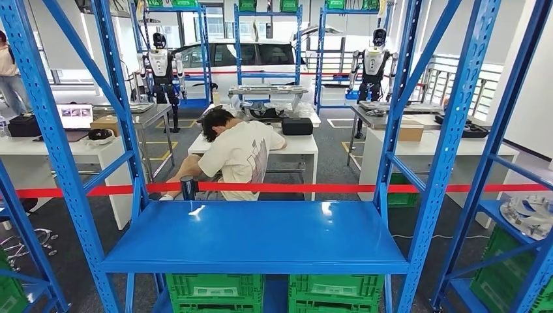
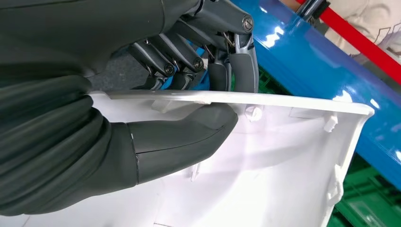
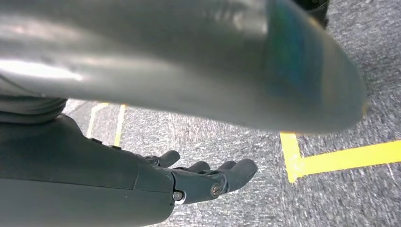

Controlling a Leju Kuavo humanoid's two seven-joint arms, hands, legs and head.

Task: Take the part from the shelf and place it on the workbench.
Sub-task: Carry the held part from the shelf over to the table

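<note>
In the left wrist view my left hand [image 2: 156, 118] grips the rim of a white moulded plastic part [image 2: 269, 161], with the thumb [image 2: 189, 137] inside the shell and the dark fingers [image 2: 239, 66] on its outer side. The part hangs beside the glossy blue shelf board [image 2: 312, 61]. The same shelf board [image 1: 261, 235] lies bare in front of me in the head view. My right hand [image 3: 194, 178] hangs over grey carpet, fingers loosely extended and holding nothing.
Blue rack uprights [image 1: 450, 130] frame the shelf on both sides. Behind it runs a red tape [image 1: 326, 188], and a person [image 1: 238, 153] bends over there. Green crates [image 1: 215, 290] sit below. A pale part [image 1: 529, 214] lies on the neighbouring shelf at right.
</note>
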